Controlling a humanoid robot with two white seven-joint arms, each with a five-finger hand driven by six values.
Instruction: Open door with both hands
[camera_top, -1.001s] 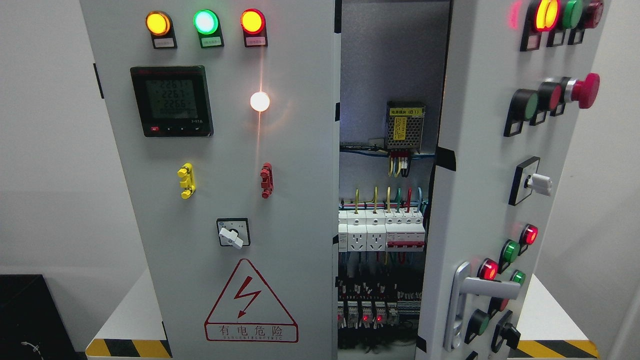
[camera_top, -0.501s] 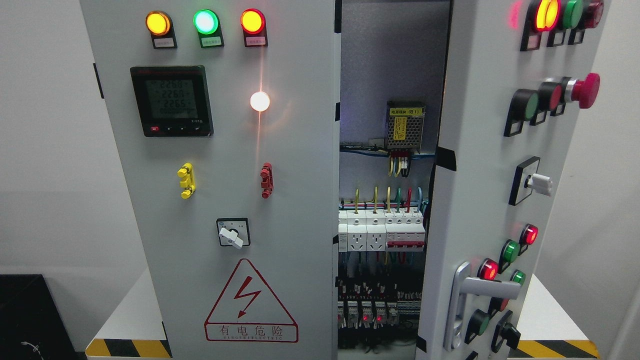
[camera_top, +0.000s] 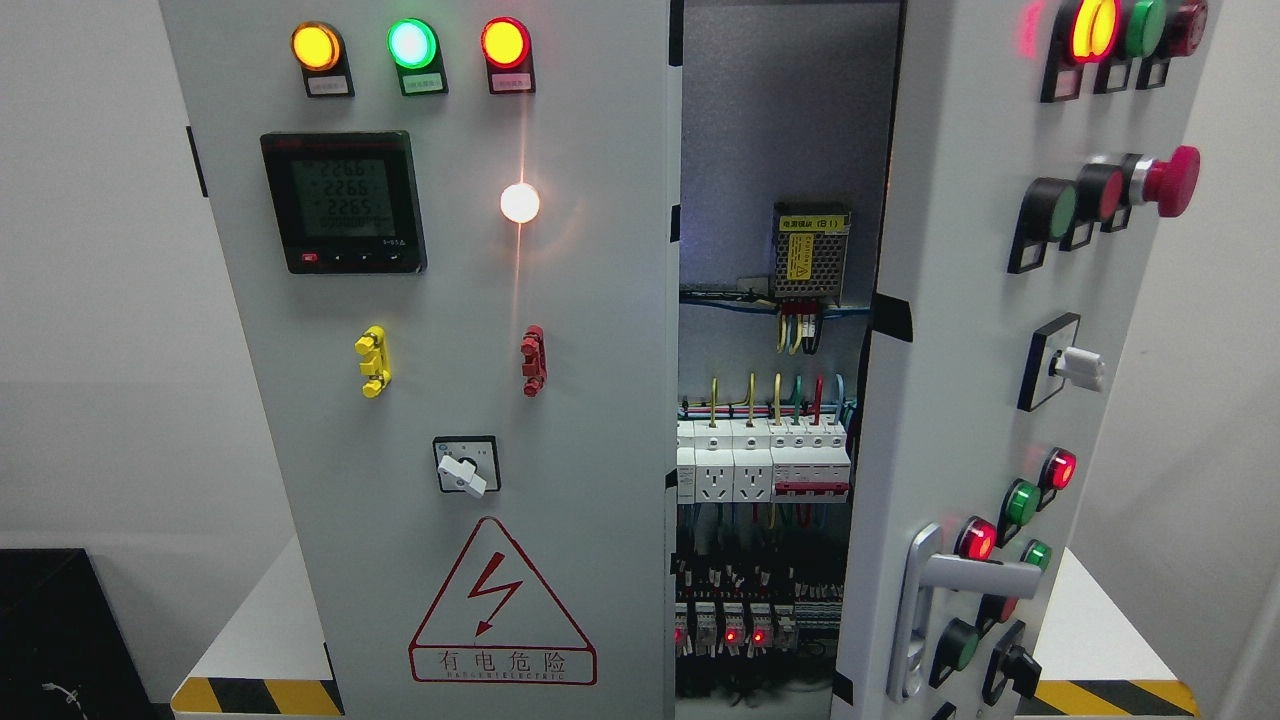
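Head view: you are facing a grey electrical cabinet (camera_top: 620, 400) standing on a white platform (camera_top: 255, 630) edged with yellow-and-black striping. Neither of your hands appears in this view, so their state cannot be told.

The right door (camera_top: 960, 330) stands swung outward on its right side, its inner edge clear of the cabinet front. Its silver handle (camera_top: 930, 600) sits low on the panel, beside red and green lamps. Higher up you have a red mushroom button (camera_top: 1170, 180) and a white selector knob (camera_top: 1080, 368).

The left door (camera_top: 450, 330) sits flat and closed. It carries three lit lamps at the top, amber, green and red, a digital meter (camera_top: 343, 202) below them, a white lamp (camera_top: 520, 203), a yellow clip (camera_top: 373, 361), a red clip (camera_top: 534, 360), a rotary switch (camera_top: 466, 465) and a red warning triangle (camera_top: 500, 605).

Through the gap between the doors you can see a power supply (camera_top: 811, 252), coloured wires, a row of white breakers (camera_top: 765, 462) and small red indicator lights near the bottom.
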